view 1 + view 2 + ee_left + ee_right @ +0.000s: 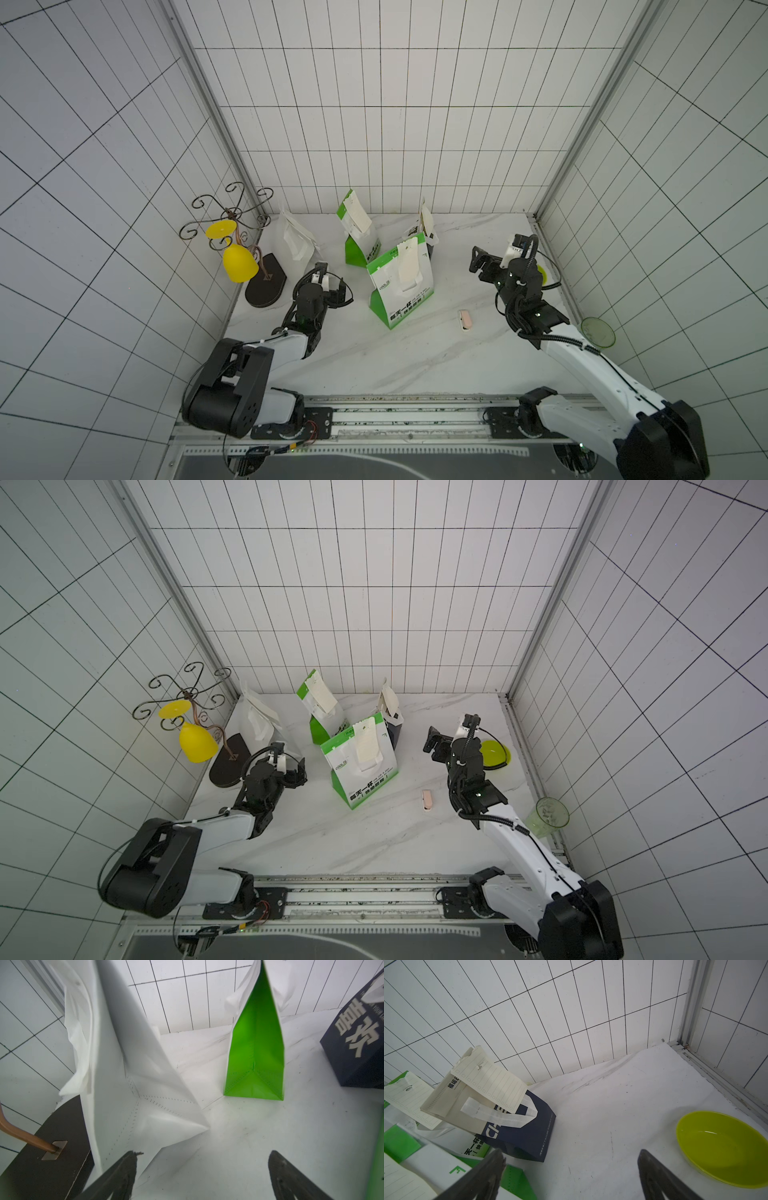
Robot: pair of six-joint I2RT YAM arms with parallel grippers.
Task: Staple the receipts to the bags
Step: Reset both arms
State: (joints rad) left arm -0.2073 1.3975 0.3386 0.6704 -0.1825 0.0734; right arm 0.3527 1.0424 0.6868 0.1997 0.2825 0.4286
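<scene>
Marble tabletop: bags upright bearing receipts (left fingers, right fingers spread).

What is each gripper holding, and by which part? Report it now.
Nothing is held. The left gripper and the right gripper both stand open, gripping nothing.

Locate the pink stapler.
In both top views, the pink stapler lies on the table between the front green-and-white bag and the right arm.
</scene>
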